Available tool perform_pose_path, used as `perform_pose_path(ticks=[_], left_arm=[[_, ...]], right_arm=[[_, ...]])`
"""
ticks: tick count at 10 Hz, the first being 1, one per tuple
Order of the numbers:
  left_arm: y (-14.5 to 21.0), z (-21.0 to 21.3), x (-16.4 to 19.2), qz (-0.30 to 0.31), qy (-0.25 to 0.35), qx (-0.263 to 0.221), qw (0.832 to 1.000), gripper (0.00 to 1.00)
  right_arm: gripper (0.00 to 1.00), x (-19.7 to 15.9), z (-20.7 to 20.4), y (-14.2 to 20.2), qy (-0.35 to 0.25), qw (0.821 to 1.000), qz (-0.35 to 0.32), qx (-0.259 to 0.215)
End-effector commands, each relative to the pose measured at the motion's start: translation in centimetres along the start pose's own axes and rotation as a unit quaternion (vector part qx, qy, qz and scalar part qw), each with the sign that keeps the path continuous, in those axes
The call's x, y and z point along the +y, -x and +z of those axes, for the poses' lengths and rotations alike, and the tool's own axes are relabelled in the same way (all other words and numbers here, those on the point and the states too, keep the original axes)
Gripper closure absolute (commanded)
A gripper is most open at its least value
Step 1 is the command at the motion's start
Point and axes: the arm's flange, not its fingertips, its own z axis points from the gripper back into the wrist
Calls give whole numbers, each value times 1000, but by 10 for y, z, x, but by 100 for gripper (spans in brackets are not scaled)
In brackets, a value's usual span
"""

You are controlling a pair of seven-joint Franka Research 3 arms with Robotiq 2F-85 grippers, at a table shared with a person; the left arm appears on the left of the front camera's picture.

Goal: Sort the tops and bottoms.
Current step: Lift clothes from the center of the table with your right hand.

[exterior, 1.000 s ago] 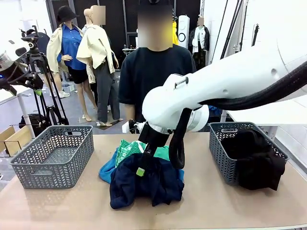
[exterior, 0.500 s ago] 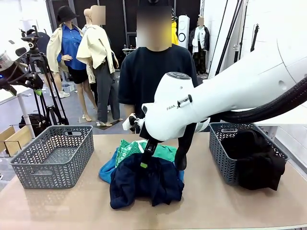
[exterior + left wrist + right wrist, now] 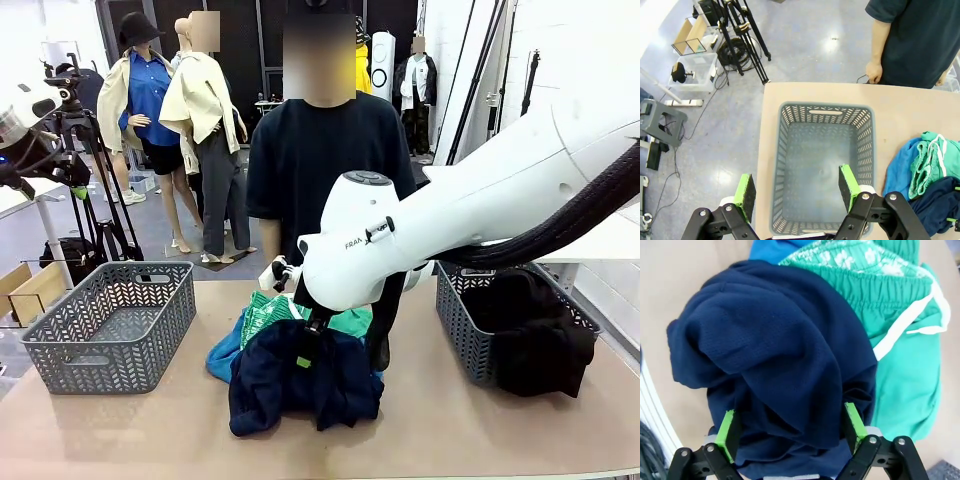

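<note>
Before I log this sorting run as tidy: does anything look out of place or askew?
Yes: the black garment hangs over the near rim of the right-hand basket, partly outside it rather than lying inside. Nothing else stands out.

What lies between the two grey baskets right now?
Front view: a clothes heap, navy trousers atop green shorts and a blue garment, right gripper at its top.

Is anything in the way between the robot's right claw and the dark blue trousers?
No, nothing visible. The right gripper hangs straight over the dark navy trousers, its jaws open at each side of a fold. The green shorts lie beside the trousers, not in between.
</note>
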Motion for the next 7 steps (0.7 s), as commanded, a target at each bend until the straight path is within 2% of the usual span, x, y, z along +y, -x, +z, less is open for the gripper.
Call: perform_pose_path(ticks=[1,2,3,7], left_arm=[[1,1,2,-6,-10,2,1000,13],[1,1,2,-6,-10,2,1000,13],[1,1,2,-6,-10,2,1000,13],[1,1,2,-6,-10,2,1000,13]], right_arm=[[0,-2,-2,-4,-15,1000,-12,-5],[0,-1,-2,-5,-19,1000,-12,-6],[12,0,-1,-5,-20,1000,-10,-9],[90,7,8,-5,-20,1000,-6,-9]])
